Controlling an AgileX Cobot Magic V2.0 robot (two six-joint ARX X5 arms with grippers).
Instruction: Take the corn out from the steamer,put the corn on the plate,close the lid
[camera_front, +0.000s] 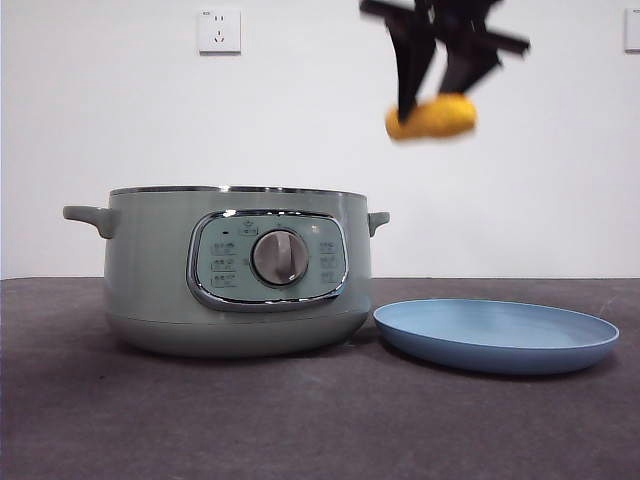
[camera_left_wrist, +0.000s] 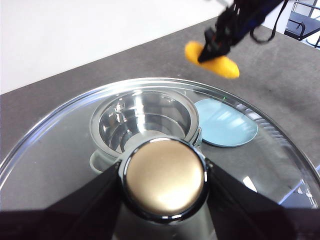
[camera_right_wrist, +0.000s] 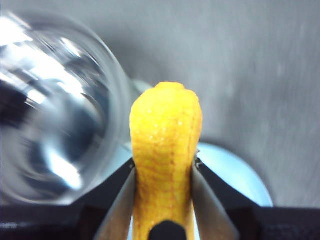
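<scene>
The right gripper (camera_front: 438, 105) has its two jaws clamped on the sides of the corn (camera_front: 432, 117), and the cob hangs high in the air, clear of the steamer (camera_front: 237, 270) and up above the near edge of the plate (camera_front: 497, 334). In the right wrist view the corn (camera_right_wrist: 166, 150) fills the gap between the jaws, with pale blue showing beneath it, so the plate looks to be roughly under the load.

The left gripper (camera_left_wrist: 165, 200) has both jaws closed around the knob of the lid (camera_left_wrist: 60, 150), holding it up above the steamer; looking down through the glass you can see the open, shiny bowl (camera_left_wrist: 145, 120) and the plate (camera_left_wrist: 225, 125) just beside it.

From where I stand, the first step looks done: the corn is out of the pot. It is not yet on the plate, and the pot is still uncovered, so lowering the cob, letting go and setting the lid back down all remain.

Counting up: one corn piece, one steamer, one plate, one lid, two grippers, both occupied. The steamer and plate sit side by side on the dark table (camera_front: 300, 420), the plate's rim close against the pot's base.
</scene>
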